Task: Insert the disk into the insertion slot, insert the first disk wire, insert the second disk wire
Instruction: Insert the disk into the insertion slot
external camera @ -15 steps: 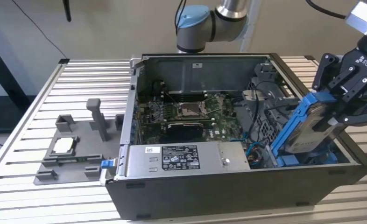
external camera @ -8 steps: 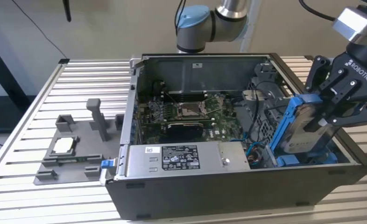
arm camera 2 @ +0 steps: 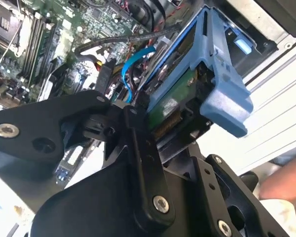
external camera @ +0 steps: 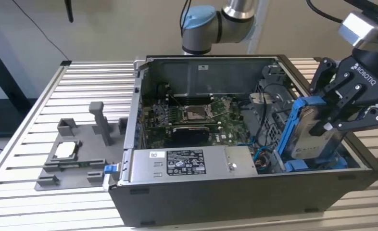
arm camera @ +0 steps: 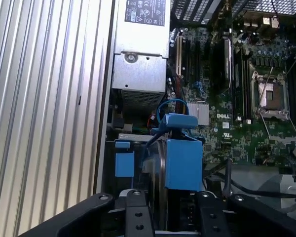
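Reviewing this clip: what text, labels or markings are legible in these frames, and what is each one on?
On the power-supply box, white label: print too small to read.
On the disk, gripped in the jaws of the gripper: label print blurred.
On the gripper body: white maker's lettering, not transcribed.
On the motherboard: white maker's mark, not transcribed; tiny codes unreadable.
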Robot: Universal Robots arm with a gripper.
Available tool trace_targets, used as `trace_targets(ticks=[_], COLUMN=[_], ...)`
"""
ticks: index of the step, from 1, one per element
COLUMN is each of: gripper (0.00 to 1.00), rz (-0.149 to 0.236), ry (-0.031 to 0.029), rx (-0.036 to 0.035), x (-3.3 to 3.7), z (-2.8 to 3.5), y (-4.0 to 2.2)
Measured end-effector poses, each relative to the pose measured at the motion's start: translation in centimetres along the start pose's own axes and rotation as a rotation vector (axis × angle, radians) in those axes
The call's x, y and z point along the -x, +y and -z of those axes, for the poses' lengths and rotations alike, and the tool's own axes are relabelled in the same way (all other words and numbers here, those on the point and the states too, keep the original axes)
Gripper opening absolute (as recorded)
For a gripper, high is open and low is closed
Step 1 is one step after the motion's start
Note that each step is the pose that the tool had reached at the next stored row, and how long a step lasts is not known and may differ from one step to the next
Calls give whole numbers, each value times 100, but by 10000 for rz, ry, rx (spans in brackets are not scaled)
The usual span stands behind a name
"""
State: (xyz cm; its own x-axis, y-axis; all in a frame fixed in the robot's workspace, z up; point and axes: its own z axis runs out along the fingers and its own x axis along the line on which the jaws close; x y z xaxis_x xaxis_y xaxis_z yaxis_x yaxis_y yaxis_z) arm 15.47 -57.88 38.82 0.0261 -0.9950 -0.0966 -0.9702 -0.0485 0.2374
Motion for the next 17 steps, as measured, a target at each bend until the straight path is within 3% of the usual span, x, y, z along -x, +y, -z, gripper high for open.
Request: trace_targets(ticks=[4,8,9,10,12,13,15,16,17], gripper=[35,36,43,43,55,55,55,55,55], rz=[9,11,10,11,14,17,25,41,74], ry=[-52,-54,-53,-49,-50,-54,-71,-109,-186], rx=[0,0,-6,-14,-49,-62,-118,-189,-307], x=[2,3,3,2,5,7,9,11,13], z=[42,42,42,43,67,86,107,108,107], y=[12,12,12,12,18,22,29,29,31])
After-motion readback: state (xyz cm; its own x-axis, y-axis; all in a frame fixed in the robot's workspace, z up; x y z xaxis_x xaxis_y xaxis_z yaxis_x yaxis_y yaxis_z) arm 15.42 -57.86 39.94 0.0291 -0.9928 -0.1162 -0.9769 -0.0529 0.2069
